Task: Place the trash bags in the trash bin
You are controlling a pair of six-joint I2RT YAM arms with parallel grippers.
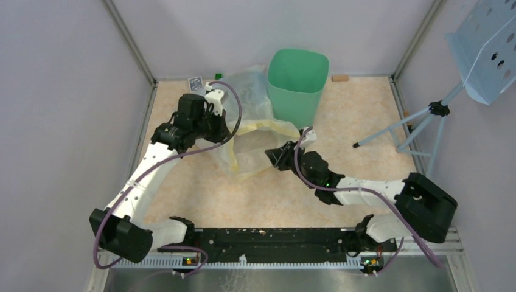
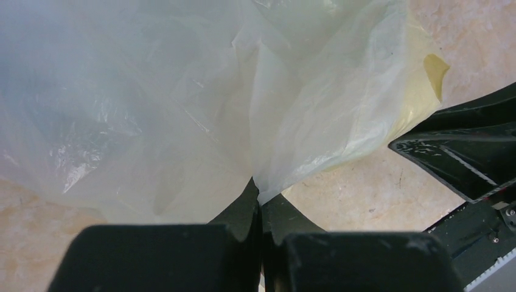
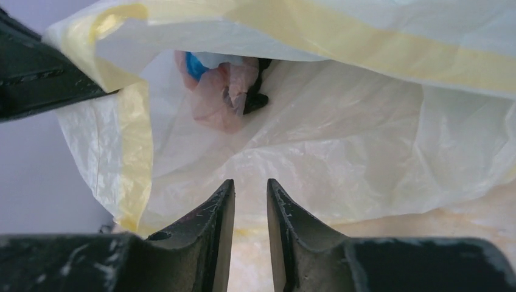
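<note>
The mint-green trash bin (image 1: 297,82) stands upright and open at the back centre. A big clear bag with a yellow band (image 1: 252,143) lies beside it, its mouth towards my right gripper. My left gripper (image 1: 224,129) is shut on a fold of this bag (image 2: 316,103), fingertips together (image 2: 260,196). Pale bluish film (image 2: 91,103) fills the left of that view; I cannot tell whether it is a separate light-blue trash bag. My right gripper (image 1: 278,156) is slightly open and empty (image 3: 251,184) at the bag's mouth (image 3: 341,128). Crumpled pink, blue and black bits (image 3: 219,85) lie inside.
A blue perforated panel on a tripod (image 1: 481,45) stands at the right, its legs (image 1: 395,131) reaching onto the table. A small card (image 1: 195,82), a green piece (image 1: 218,75) and a wooden block (image 1: 339,78) lie along the back wall. Walls close three sides.
</note>
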